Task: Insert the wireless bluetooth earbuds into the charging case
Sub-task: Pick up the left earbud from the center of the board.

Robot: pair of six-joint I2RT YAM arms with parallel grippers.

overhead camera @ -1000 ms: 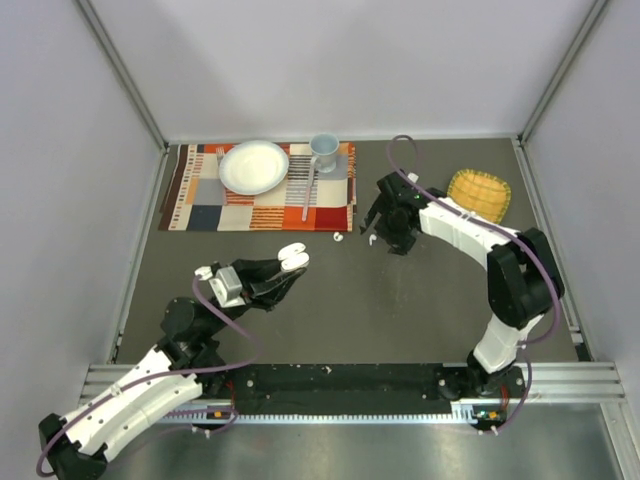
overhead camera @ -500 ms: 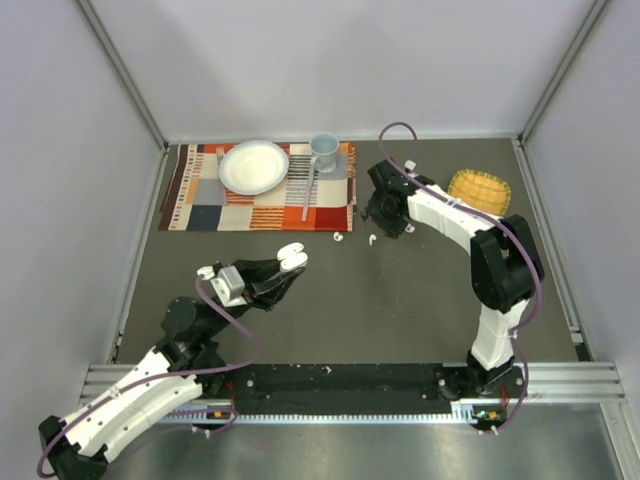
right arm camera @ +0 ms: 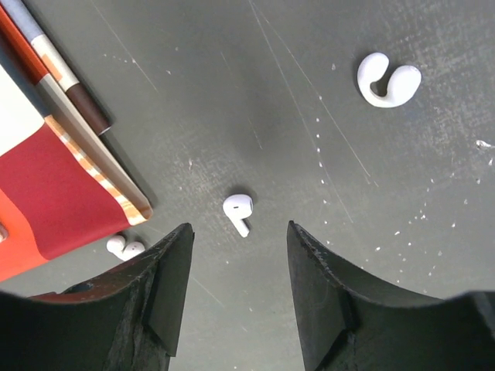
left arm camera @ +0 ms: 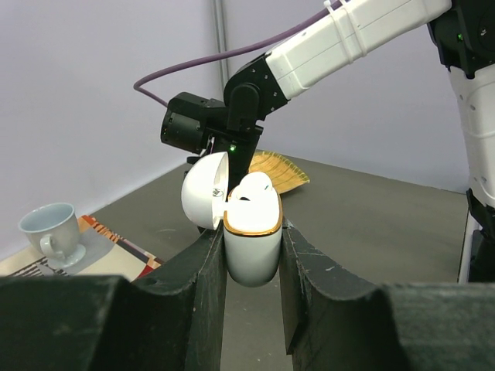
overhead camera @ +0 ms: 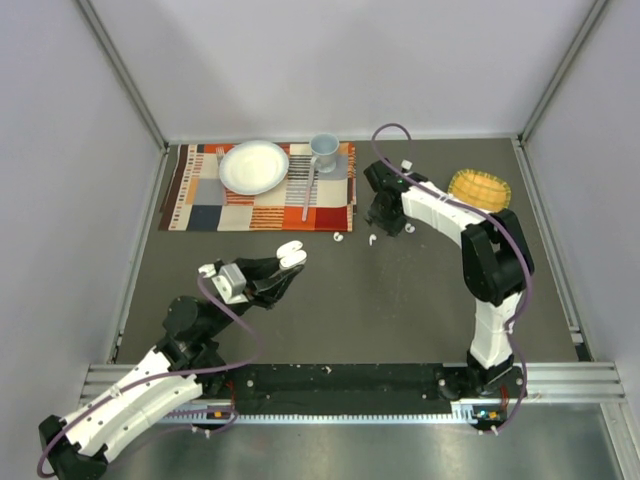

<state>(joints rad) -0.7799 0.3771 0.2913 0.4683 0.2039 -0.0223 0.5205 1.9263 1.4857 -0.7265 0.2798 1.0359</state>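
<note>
1. Since a second ago, the right pincer (right arm camera: 240, 236) has moved slightly toward the back wall and its jaws have narrowed. They are still apart, gripping nothing.
2. One earbud (right arm camera: 238, 211) lies on the table (right arm camera: 309, 116) between them, and a second earbud (right arm camera: 124, 247) lies at the mat's corner.
3. The left pincer (left arm camera: 252, 232), near left, clamps the charging case (left arm camera: 251, 255) upright, lid open.

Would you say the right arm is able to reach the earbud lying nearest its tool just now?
Probably yes: the earbud lies on bare table directly under the right tool, jaws apart either side, nothing covering it.
</note>
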